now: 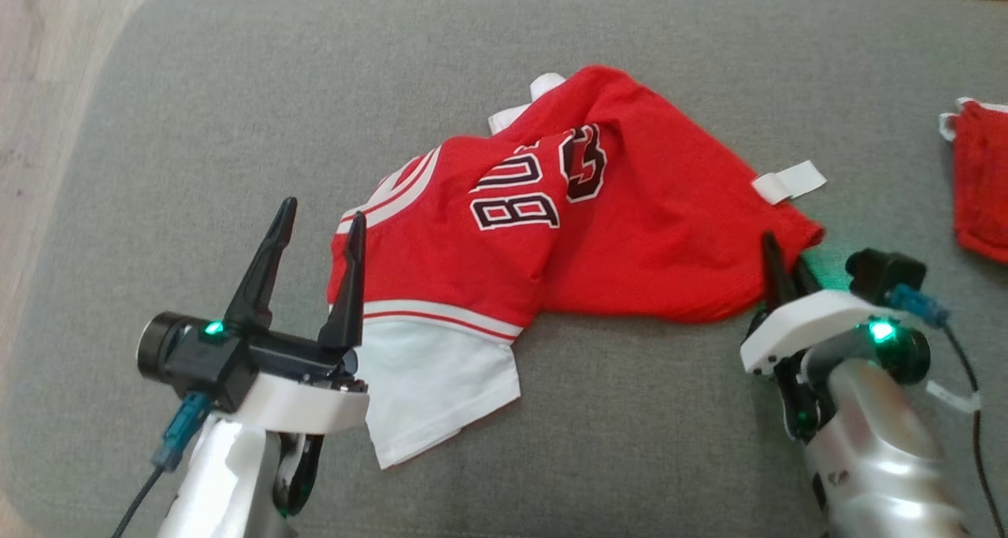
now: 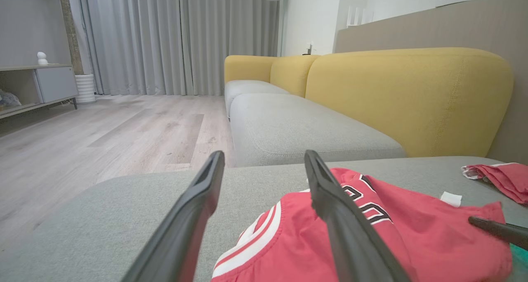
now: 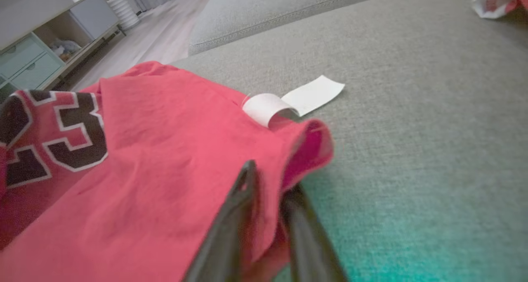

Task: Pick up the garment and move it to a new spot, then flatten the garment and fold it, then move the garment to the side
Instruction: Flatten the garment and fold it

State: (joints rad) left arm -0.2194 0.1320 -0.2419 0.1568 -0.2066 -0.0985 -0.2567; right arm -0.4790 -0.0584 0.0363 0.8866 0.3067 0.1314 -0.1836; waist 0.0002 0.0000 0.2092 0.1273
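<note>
Lying crumpled on a grey cushion [image 1: 197,128], the red garment [image 1: 598,239] is resting mid-frame in the head view. In the left wrist view, the left gripper [image 2: 265,155] is gaping wide at its striped edge. In the right wrist view, the right gripper [image 3: 270,178] is pinching its hem corner.

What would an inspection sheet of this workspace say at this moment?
Surface: grey cushion, carrying both garments.
Job's things: red jersey, crumpled, black numerals up, white trim at its left, white tag at its right edge.
Clutter: second red garment at the cushion's far right, apart from the jersey.
Grippers: left gripper open, one finger over the jersey's left edge; right gripper closed on the jersey's right corner.
Cables: left wrist cable and right wrist cable, each with a blue plug, both off the cloth.
Surroundings: yellow sofa back, wooden floor, grey curtains.
</note>
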